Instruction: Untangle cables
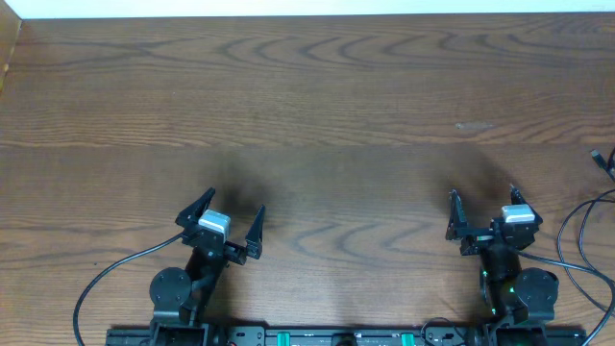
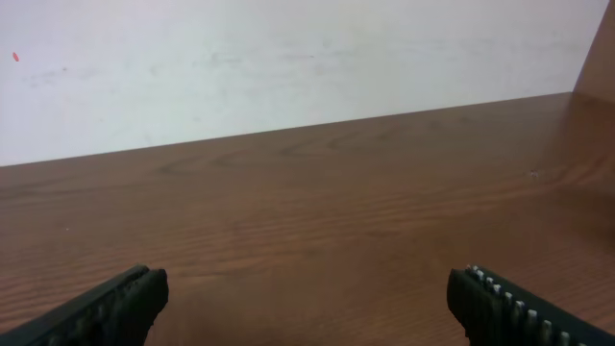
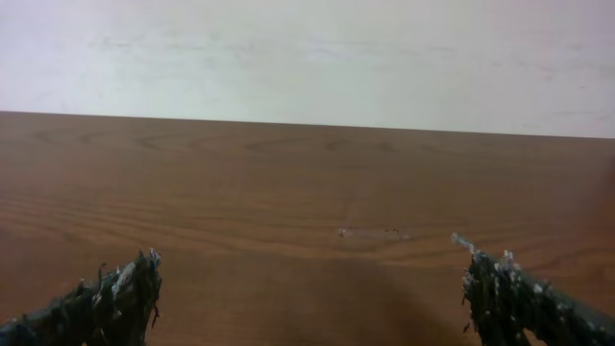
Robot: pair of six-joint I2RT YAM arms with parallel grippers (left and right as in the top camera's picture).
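No tangle of cables shows on the wooden table (image 1: 317, 106) in any view. Only a small black cord end (image 1: 603, 161) pokes in at the right edge of the overhead view; I cannot tell whether it is one of the cables. My left gripper (image 1: 235, 202) is open and empty near the front left. My right gripper (image 1: 482, 192) is open and empty near the front right. The left wrist view shows the left gripper (image 2: 307, 288) with bare wood between its fingers. The right wrist view shows the same for the right gripper (image 3: 307, 264).
A black arm cable (image 1: 101, 281) curves out from the left gripper's wrist. Another arm cable (image 1: 569, 240) loops at the front right by the right arm base. A pale wall (image 3: 307, 58) stands behind the table's far edge. A faint light scuff (image 1: 473, 126) marks the wood.
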